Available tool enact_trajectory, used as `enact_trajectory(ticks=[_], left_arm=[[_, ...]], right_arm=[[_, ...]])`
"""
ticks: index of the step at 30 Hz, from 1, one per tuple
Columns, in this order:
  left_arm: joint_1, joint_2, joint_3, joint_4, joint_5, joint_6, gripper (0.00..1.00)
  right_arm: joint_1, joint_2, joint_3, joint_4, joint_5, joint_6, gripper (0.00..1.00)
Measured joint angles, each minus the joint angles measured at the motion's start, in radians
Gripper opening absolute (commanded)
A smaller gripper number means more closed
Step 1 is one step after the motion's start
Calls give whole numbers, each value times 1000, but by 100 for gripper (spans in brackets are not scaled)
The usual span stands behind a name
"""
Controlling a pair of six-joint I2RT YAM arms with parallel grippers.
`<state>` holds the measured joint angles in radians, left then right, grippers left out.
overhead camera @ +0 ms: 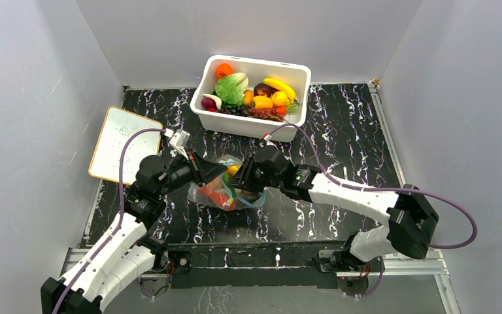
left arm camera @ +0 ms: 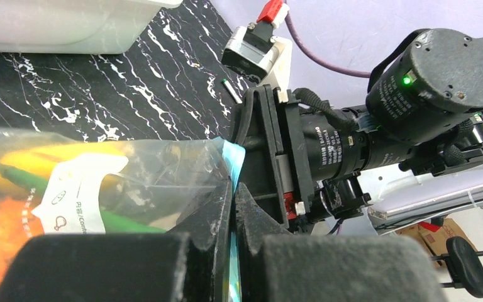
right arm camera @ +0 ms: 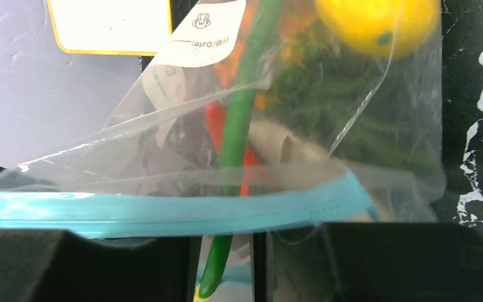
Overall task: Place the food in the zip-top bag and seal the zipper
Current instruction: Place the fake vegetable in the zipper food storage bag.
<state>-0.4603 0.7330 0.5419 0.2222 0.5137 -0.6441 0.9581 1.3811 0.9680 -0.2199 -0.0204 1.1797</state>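
The clear zip-top bag (overhead camera: 225, 190) lies mid-table and holds food: a yellow fruit (right arm camera: 377, 19), a green stem (right arm camera: 242, 126), and orange and red pieces (left arm camera: 0, 233). My left gripper (overhead camera: 217, 171) is at the bag's left side. In the left wrist view my left gripper (left arm camera: 234, 189) is shut on the teal zipper strip (left arm camera: 234, 157) at its corner. My right gripper (overhead camera: 245, 180) faces it from the right. In the right wrist view the zipper (right arm camera: 163, 214) runs across my right gripper (right arm camera: 224, 236), whose jaws stand a narrow gap apart with bag film and the stem showing between them.
A white tub (overhead camera: 301, 69) with more toy fruit and vegetables stands at the back centre. A white board (overhead camera: 123, 144) lies at the left edge. Grey walls close in the table on three sides. My two grippers sit almost nose to nose.
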Motion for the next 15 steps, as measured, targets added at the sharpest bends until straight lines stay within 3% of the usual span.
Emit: enact_trajectory(ticks=[9, 15], left_arm=[[0, 0, 0, 9, 0, -1, 0], [0, 0, 0, -11, -4, 34, 0]], right_arm=[[9, -20, 6, -41, 25, -83, 48], [9, -135, 24, -90, -6, -236, 49]])
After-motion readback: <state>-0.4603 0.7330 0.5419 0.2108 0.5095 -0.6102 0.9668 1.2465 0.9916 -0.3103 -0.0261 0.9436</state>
